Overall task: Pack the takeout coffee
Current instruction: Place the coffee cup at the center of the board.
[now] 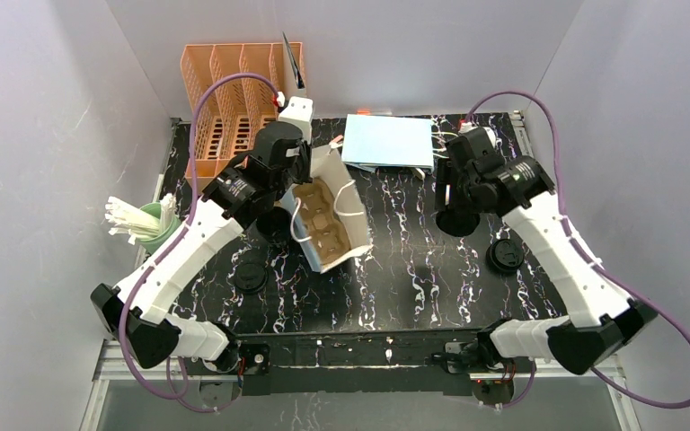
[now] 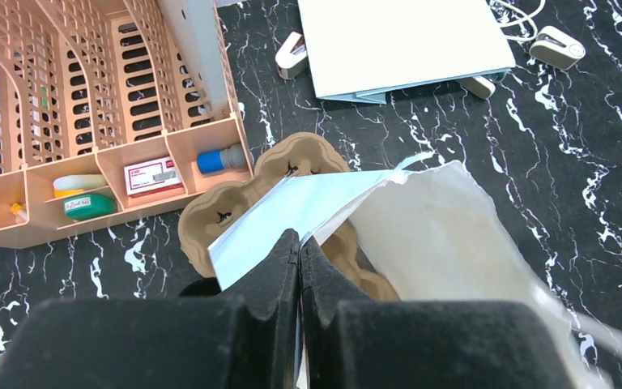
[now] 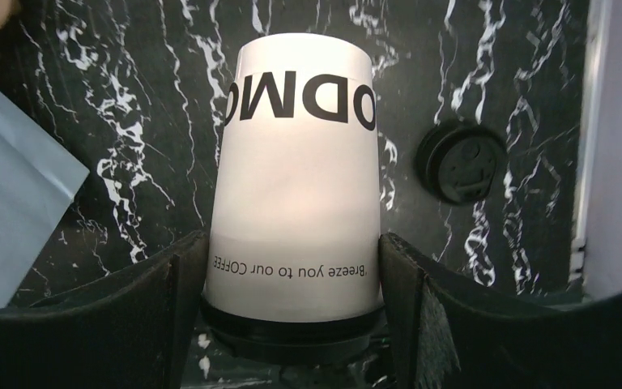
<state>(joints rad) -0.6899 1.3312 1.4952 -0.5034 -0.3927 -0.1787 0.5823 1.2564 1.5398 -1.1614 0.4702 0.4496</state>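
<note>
I'm working the loading step: getting a cup into the bag. My left gripper (image 2: 300, 243) is clenching the paper rim of the open light-blue bag (image 2: 453, 235) and holding its mouth wide, w/ a pulp carrier (image 1: 322, 215) sitting inside. My right gripper (image 3: 293, 247) is grasping one takeout coffee cup (image 3: 296, 162) by its sides, next to the black lid, w/ the jaws spread wide around it. That cup is sitting in my grip over the right side of the counter (image 1: 395, 269), well apart from the bag.

Nxt move, as I'm judging it: swinging the cup left to the bag mouth, then lowering it level into a free well w/o snagging the rim or the white handles. My left grip needs to be firm for that.

Counting:
- **Cups:** one in my grip; a loose black lid is lying near my right arm, and another front-left of the bag.
- **Poss. second:** a dark round shape (image 1: 274, 224) is pressing against the bag's left side. It's prob a cup, but my left arm is half covering it.
- **Bags:** two, the open one and a flat bag (image 1: 386, 139) lying at the back.
- **Carriers:** two, one in the open bag and one behind it.
</note>
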